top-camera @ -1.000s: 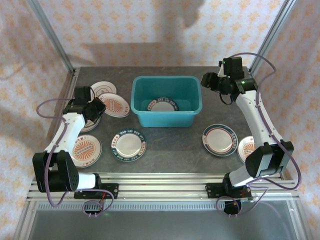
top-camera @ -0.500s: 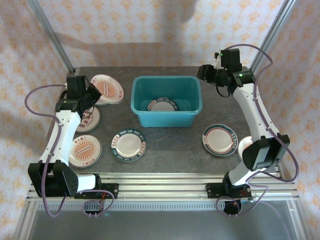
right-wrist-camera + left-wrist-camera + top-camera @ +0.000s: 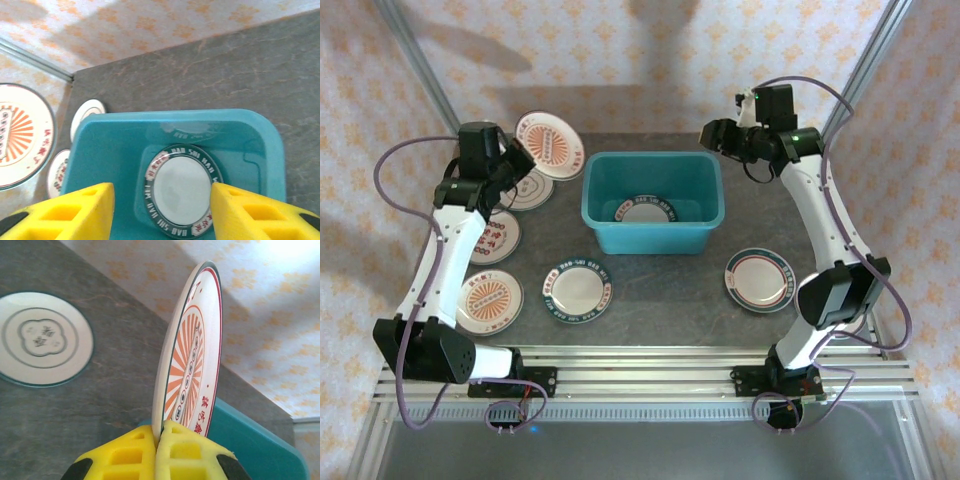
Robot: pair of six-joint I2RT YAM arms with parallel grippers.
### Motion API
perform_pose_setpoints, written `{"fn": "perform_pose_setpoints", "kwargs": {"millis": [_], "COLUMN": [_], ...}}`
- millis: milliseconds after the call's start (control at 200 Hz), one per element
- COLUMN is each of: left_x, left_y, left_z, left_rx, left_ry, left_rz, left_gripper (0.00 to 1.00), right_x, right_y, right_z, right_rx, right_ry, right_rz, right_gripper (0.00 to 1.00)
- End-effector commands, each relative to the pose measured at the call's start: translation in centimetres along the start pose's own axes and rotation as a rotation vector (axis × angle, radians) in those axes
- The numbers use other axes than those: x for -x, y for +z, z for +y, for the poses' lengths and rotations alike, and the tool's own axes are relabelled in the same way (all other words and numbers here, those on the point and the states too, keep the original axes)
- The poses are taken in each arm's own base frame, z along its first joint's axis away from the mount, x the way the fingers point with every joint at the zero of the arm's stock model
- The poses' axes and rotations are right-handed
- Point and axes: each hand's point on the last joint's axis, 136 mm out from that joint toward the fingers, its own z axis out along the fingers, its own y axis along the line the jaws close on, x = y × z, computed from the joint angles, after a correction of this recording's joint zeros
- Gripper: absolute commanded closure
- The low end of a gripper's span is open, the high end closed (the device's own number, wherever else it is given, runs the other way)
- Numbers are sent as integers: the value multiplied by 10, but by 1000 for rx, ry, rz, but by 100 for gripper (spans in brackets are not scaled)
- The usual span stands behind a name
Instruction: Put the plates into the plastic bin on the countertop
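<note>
Got left gripper (image 3: 159, 432) raised at the left-rear of the plastic bin (image 3: 653, 238), pads (image 3: 130, 455) pinched together on the bottom rim of a sunburst plate (image 3: 192, 355). Holding that plate tilted up, clear of the countertop (image 3: 660, 300), orange-ray face visible from the top camera. On the left wrist cam, seeing the bin's teal corner just behind the clamped rim.

Got right gripper (image 3: 161, 189) hovering over the right-rear corner of the bin, looking down into it. With pads (image 3: 80, 210) well apart, nothing between them, touching neither bin nor plate.

Counting one plate inside the bin: lettered dark-rim plate (image 3: 182, 185), flat on the floor, about mid-bin.

Seeing the rest flat on the countertop, outside the bin:
- left of the bin: pale plate with green rings (image 3: 42, 337), below the raised one.
- further left and slightly front of the bin: red-patterned plate (image 3: 500, 235), partly under the left arm (image 3: 455, 240).
- front-left of the bin: second sunburst plate (image 3: 490, 300), well apart from the bin.
- front of the bin: dark-rim plate with pale centre (image 3: 577, 290), apart from the bin wall.
- front-right of the bin: teal-and-red ringed plate (image 3: 759, 278), just beside the right arm (image 3: 830, 300).

Can't tell what sits behind that arm's lower link.
</note>
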Motion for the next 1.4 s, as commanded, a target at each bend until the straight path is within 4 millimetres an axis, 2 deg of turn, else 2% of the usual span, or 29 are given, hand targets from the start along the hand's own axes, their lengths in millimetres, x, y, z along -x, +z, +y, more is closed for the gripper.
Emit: {"fn": "perform_pose_setpoints", "kwargs": {"millis": [0, 165, 320, 465, 535, 691, 881, 1196, 1396], "left_x": [18, 11, -10, -28, -36, -46, -59, -68, -71], "left_y": [-11, -9, -1, 5, 8, 14, 18, 23, 26], "left_z": [-49, -82, -109, -130, -137, -144, -152, -155, -156], "left_rx": [-156, -272, -368, -450, -479, -513, -537, -550, -553], "left_ry": [36, 24, 33, 31, 27, -1, -3, -6, -11], "left_rz": [-48, -7, 69, 129, 150, 182, 223, 254, 266], "left_gripper": [100, 100, 100, 100, 100, 100, 100, 100, 100], "right_x": [1, 4, 5, -2, -8, -19, -27, -28, -27], "right_y": [-4, 1, 12, 29, 39, 55, 65, 73, 75], "right_z": [31, 51, 65, 71, 68, 55, 46, 44, 45], "right_rx": [122, 194, 244, 249, 230, 186, 166, 181, 190], "right_ry": [-46, -60, -53, -61, -65, -45, -23, 15, 26], "right_rz": [27, 47, 71, 120, 150, 195, 215, 203, 194], "right_gripper": [49, 50, 51, 54, 56, 57, 60, 68, 79]}}
